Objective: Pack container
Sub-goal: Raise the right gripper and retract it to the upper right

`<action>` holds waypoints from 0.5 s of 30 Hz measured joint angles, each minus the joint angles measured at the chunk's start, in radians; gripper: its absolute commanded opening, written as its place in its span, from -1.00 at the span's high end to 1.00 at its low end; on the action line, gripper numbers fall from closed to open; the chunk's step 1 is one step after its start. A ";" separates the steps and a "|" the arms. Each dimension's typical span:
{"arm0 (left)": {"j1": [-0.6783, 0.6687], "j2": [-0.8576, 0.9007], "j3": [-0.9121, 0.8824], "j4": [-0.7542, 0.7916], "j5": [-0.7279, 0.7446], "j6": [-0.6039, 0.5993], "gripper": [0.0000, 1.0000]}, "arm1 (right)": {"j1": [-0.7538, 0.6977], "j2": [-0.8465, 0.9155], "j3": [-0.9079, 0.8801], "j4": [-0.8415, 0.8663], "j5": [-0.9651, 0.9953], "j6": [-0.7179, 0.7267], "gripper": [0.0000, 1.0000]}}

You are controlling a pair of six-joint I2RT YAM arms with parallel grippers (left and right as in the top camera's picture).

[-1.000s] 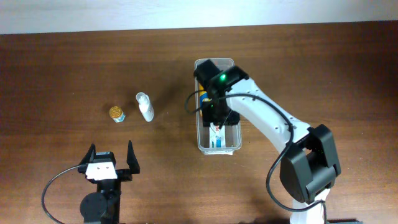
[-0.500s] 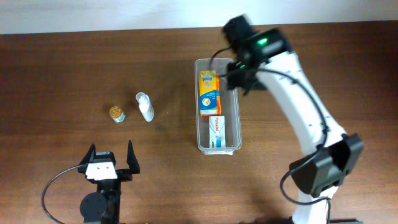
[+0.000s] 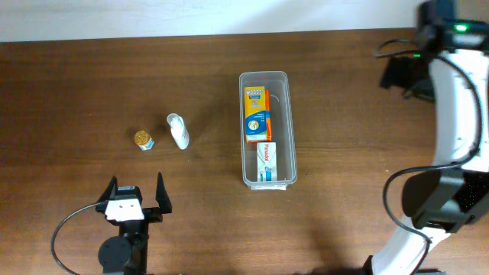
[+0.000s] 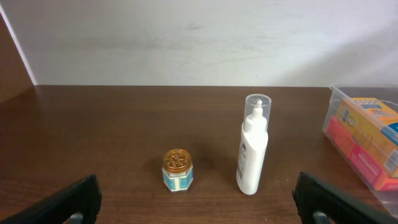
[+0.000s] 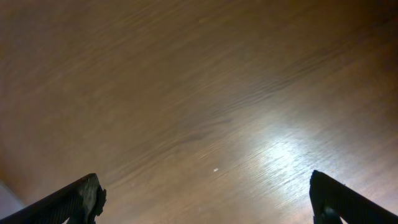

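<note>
The clear plastic container (image 3: 289,122) lies lengthwise at the table's middle. Inside it, an orange box (image 3: 257,114) fills the far half and a white-and-red box (image 3: 266,162) the near half. My right gripper (image 3: 396,74) is far off at the back right, open, and in its wrist view the gripper (image 5: 208,202) has only bare wood between its fingers. My left gripper (image 3: 136,195) sits open at the front left, with nothing in it. Ahead of the left gripper (image 4: 199,205) are a small gold-lidded jar (image 4: 178,170) and a white bottle (image 4: 254,145). The container's end (image 4: 341,93) shows at the right.
The white bottle (image 3: 178,131) lies on the wood left of the container, and the jar (image 3: 144,140) stands a little further left. A pale wall runs along the table's back edge. The right arm's white links (image 3: 458,114) stretch down the right side.
My right gripper was half open at the white-and-red box inside the container. It has opened, left the box there and swung up and away to the back right. The left arm has not moved.
</note>
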 measured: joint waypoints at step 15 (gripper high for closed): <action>0.000 0.000 0.000 0.000 0.000 0.000 -0.99 | -0.104 0.078 0.000 0.146 -0.074 -0.014 -0.97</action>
